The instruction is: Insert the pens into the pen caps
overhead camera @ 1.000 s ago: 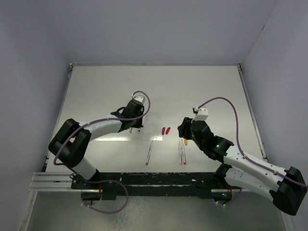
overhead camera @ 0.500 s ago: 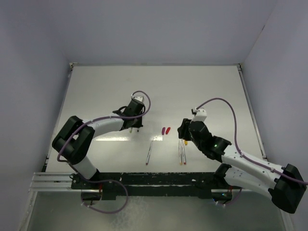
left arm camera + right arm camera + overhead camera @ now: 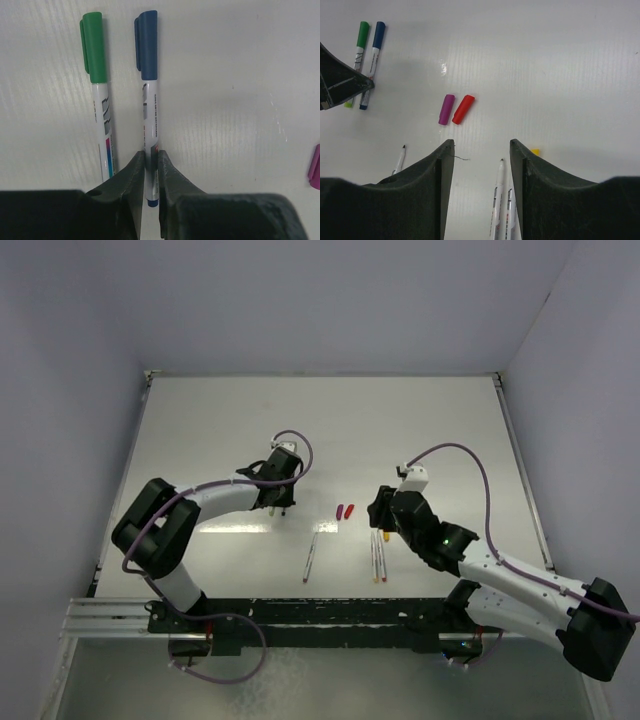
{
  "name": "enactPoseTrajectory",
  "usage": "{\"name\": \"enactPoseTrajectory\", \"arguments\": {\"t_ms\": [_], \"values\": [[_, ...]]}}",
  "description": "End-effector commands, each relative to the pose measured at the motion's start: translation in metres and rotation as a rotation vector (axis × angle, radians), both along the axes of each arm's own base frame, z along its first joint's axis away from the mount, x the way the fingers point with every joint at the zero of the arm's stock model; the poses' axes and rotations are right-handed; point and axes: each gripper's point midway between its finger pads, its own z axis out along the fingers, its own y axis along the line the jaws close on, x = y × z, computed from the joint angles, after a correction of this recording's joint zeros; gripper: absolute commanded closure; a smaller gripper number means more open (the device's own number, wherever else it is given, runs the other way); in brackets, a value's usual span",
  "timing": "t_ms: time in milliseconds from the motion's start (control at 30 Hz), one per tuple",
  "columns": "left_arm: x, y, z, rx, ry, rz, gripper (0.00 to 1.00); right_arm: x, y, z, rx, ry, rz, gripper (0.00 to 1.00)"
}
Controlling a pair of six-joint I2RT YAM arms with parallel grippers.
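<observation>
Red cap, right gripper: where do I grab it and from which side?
Straight down from above with the open right gripper. The red cap lies flat and slanted, the magenta cap close on its left. Pinch across its width near the far end, where the gap between the two is widest, wrist turned to match the slant; the near ends look too crowded for a finger.

The tabletop (image 3: 570, 60) is a white, finely ribbed sheet with a soft sheen and a small glare. The blue-capped pen (image 3: 150, 115) and green-capped pen (image 3: 105, 125) have glossy white plastic barrels and duller, smooth plastic caps. The loose magenta cap (image 3: 446, 109) and red cap (image 3: 463, 108) are smooth, slightly shiny plastic. The left end effector (image 3: 151, 170) and right end effector (image 3: 481, 147) are matt black, faintly grainy plastic. The rail (image 3: 110, 612) is probably bare metal.
</observation>
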Motion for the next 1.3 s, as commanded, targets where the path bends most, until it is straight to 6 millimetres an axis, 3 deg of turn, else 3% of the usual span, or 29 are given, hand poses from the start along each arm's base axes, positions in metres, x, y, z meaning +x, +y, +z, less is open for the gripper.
{"name": "enactPoseTrajectory", "arguments": {"t_ms": [0,233,533,667,833,967,1100,1267], "values": [[0.011,-0.003,0.01,-0.02,-0.022,0.034,0.81,0.004,0.002,0.005,0.031,-0.023,-0.014,0.5],[0.017,-0.008,0.03,-0.043,-0.069,0.021,0.73,0.003,0.003,0.006,0.035,-0.025,-0.008,0.5],[0.029,-0.02,0.087,-0.12,-0.184,-0.029,0.68,0.003,0.001,0.009,0.044,-0.039,-0.012,0.5],[0.023,-0.024,0.099,-0.141,-0.187,-0.078,0.68,0.003,-0.002,0.01,0.039,-0.042,-0.025,0.49],[-0.005,-0.035,0.093,-0.142,-0.153,-0.156,0.68,0.004,-0.013,0.009,0.008,-0.041,-0.073,0.45],[-0.04,-0.044,0.082,-0.099,-0.123,-0.22,0.68,0.005,-0.027,0.008,-0.032,-0.048,-0.128,0.34],[-0.076,-0.048,0.07,-0.075,-0.073,-0.26,0.68,0.004,-0.038,0.008,-0.056,-0.056,-0.161,0.34],[-0.108,-0.046,0.061,-0.091,-0.024,-0.274,0.68,0.001,-0.041,0.006,-0.038,-0.055,-0.173,0.35]]}}
